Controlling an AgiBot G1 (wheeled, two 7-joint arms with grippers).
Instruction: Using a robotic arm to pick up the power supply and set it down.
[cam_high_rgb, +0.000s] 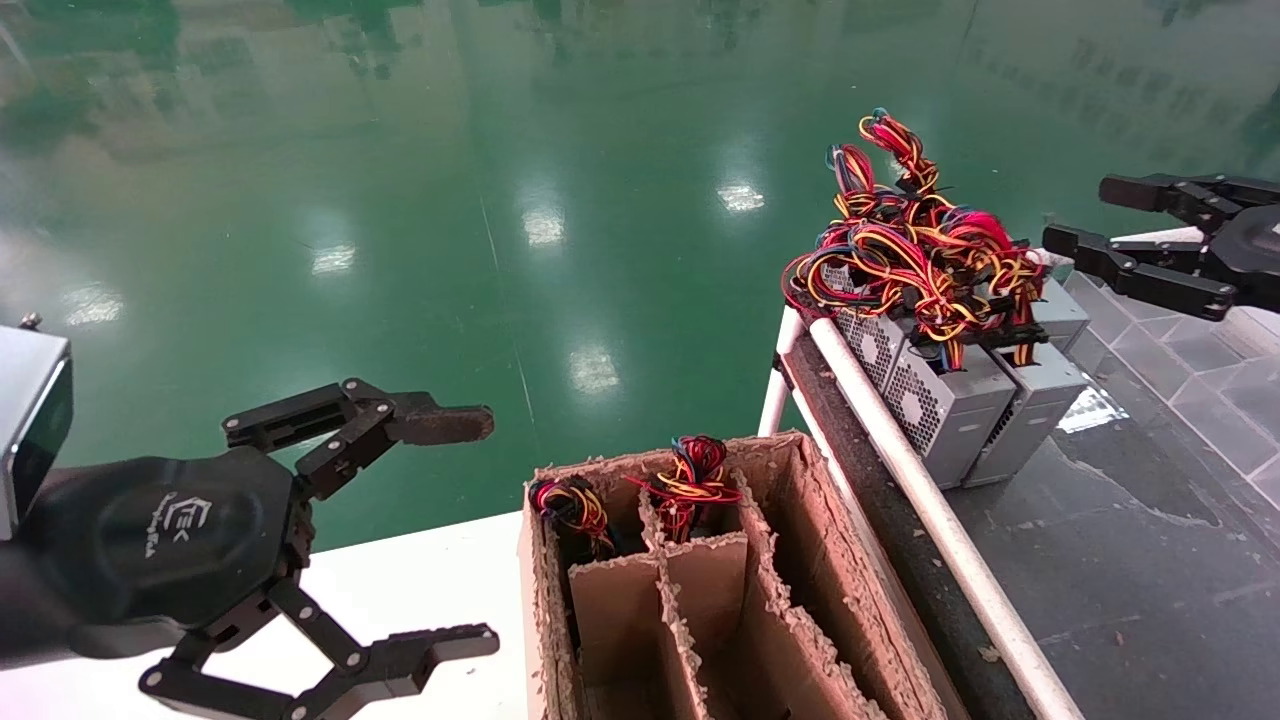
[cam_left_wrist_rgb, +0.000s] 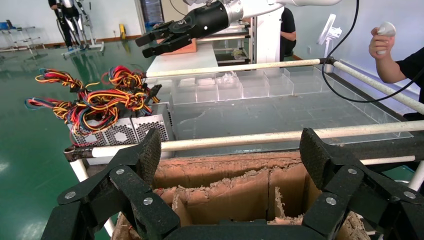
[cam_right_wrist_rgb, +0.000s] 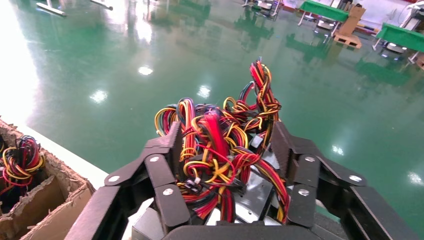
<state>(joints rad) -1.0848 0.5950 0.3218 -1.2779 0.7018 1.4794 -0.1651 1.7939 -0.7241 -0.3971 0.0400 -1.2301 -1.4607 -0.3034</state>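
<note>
Several silver-grey power supplies (cam_high_rgb: 945, 405) stand in a row on the dark platform, their red, yellow and black wires (cam_high_rgb: 910, 235) tangled on top. My right gripper (cam_high_rgb: 1085, 215), all black, hovers open just right of the wire tangle, its lower fingertip close to it. In the right wrist view the wires (cam_right_wrist_rgb: 215, 145) fill the space in front of the open right gripper (cam_right_wrist_rgb: 226, 137), with a metal case (cam_right_wrist_rgb: 255, 197) beneath. The left wrist view shows the supplies (cam_left_wrist_rgb: 125, 132) and the right gripper (cam_left_wrist_rgb: 155, 42) above them. My left gripper (cam_high_rgb: 483, 530) stays open at the lower left.
A torn cardboard box (cam_high_rgb: 800, 560) with dividers stands in front, wire bunches (cam_high_rgb: 690, 480) poking from its far compartments. A white tube rail (cam_high_rgb: 930, 500) runs between box and platform. Clear trays (cam_left_wrist_rgb: 225, 87) lie beyond. A person (cam_left_wrist_rgb: 395, 50) stands at the platform's far side.
</note>
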